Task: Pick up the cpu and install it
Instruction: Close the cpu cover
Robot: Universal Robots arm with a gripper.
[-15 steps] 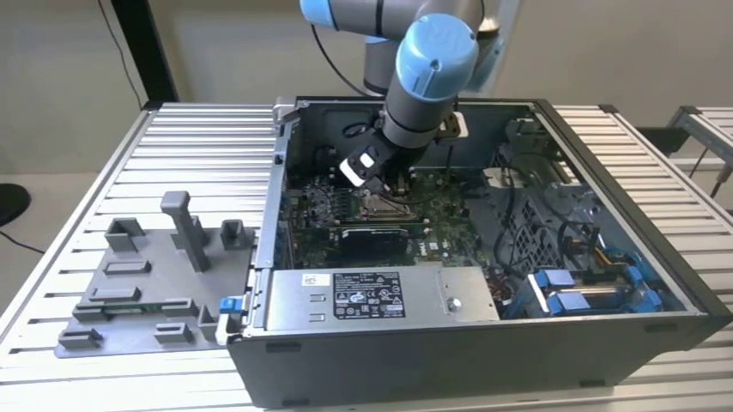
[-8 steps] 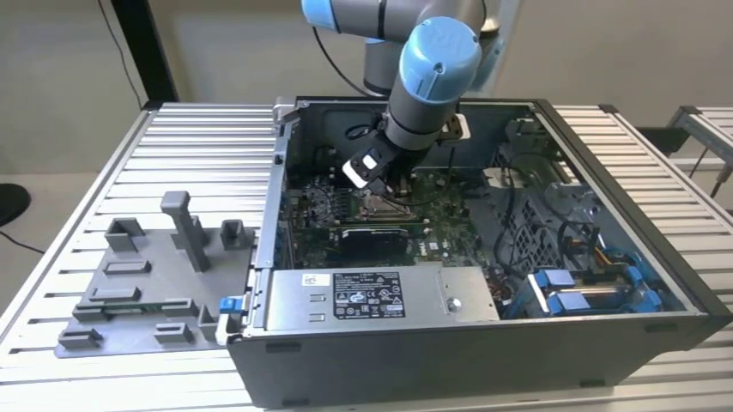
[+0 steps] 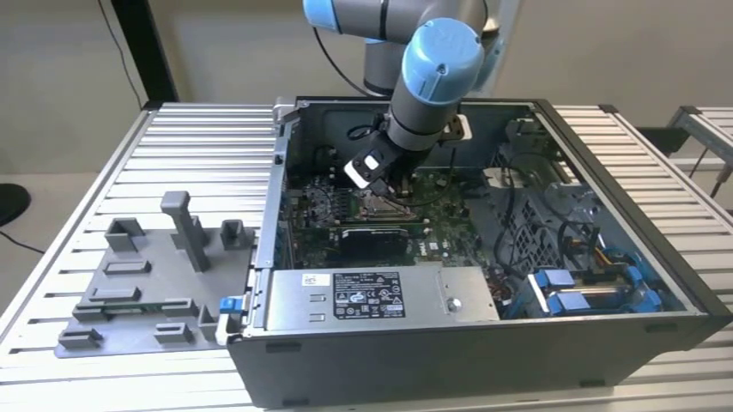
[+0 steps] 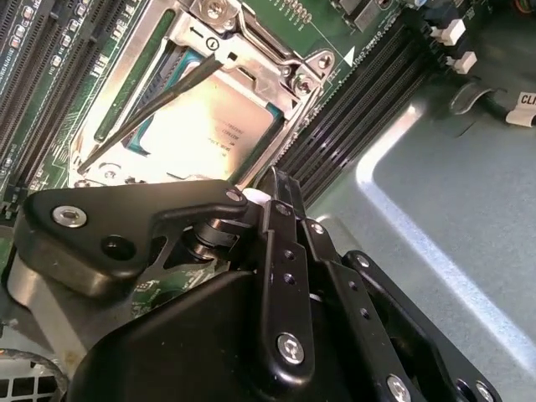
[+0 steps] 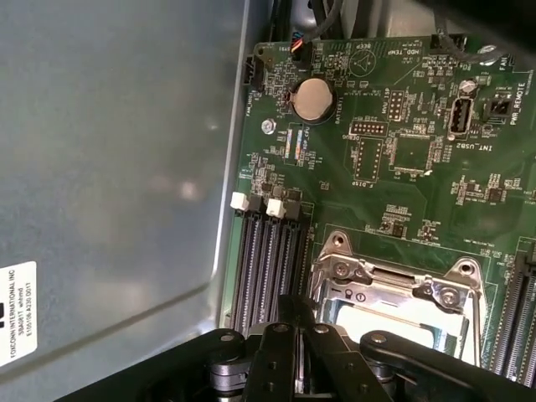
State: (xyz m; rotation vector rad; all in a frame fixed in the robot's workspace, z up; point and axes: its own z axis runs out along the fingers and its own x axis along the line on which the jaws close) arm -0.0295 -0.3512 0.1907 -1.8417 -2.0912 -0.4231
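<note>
Above the socket (image 4: 260, 63) within the computer case (image 3: 458, 360), the gripper (image 4: 272, 180) hangs pressed together and empty, seemingly because the cpu (image 4: 209, 134) already lies flat inside it.

The exterior view looks steeply down on the open computer case (image 3: 458, 360) from its power supply (image 3: 366, 296) side, far enough back to take in the arm (image 3: 441, 60) and the slatted table (image 3: 195, 137). Both wrist views ride close above the motherboard (image 4: 280, 17) (image 5: 402, 209), looking past the gripper (image 4: 278, 180) (image 5: 297, 310). They share the CPU socket (image 4: 251, 59) (image 5: 368, 280) and the memory slots (image 4: 352, 126) (image 5: 268, 268), seemingly from opposite sides.
</note>
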